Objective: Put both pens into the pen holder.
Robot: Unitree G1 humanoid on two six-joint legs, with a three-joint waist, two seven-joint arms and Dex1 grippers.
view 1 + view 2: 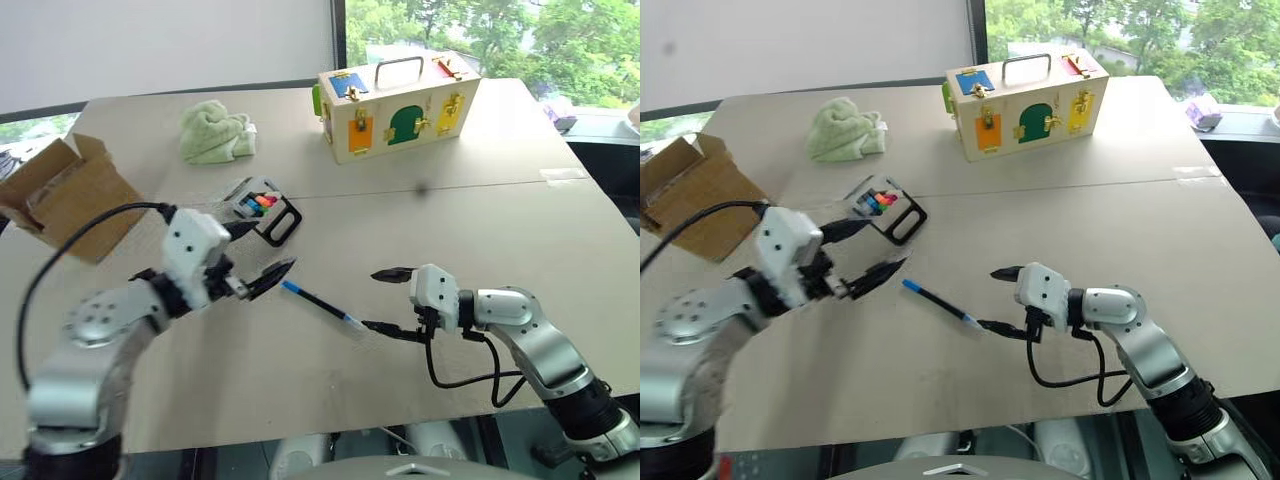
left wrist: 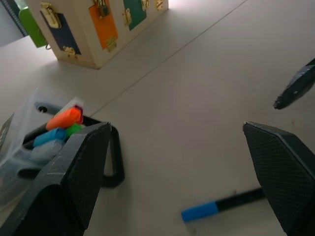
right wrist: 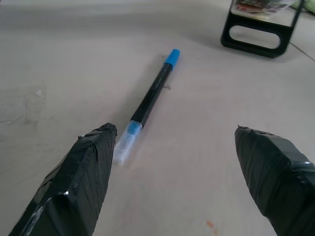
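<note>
Pens: only the blue-capped pen [image 1: 322,304] found lying loose, flat on the table [image 1: 520,230], between the two grippers, just on the near side of the pen holder [image 1: 262,208]. Pen holder lying on its side, black loop handle toward the pen, coloured tips inside; an orange cap is among them.

Left gripper [image 1: 255,258] hanging between holder and pen, fingers spread wide, holding nothing. Right gripper [image 1: 388,300] spread wide too, empty, lower finger low beside the pen's pale end; probably lining up for a pick, judging by the pen lying between its fingers in the right wrist view.

Wooden latch box [image 1: 395,105] well beyond the holder; green cloth [image 1: 214,133] beyond it to the left; cardboard box [image 1: 62,192] left of the holder.

Right wrist view gives the pen's whole length, cap pointing well to the left of the holder's handle. Left wrist view gives the holder's contents close: orange, blue, green tips.
</note>
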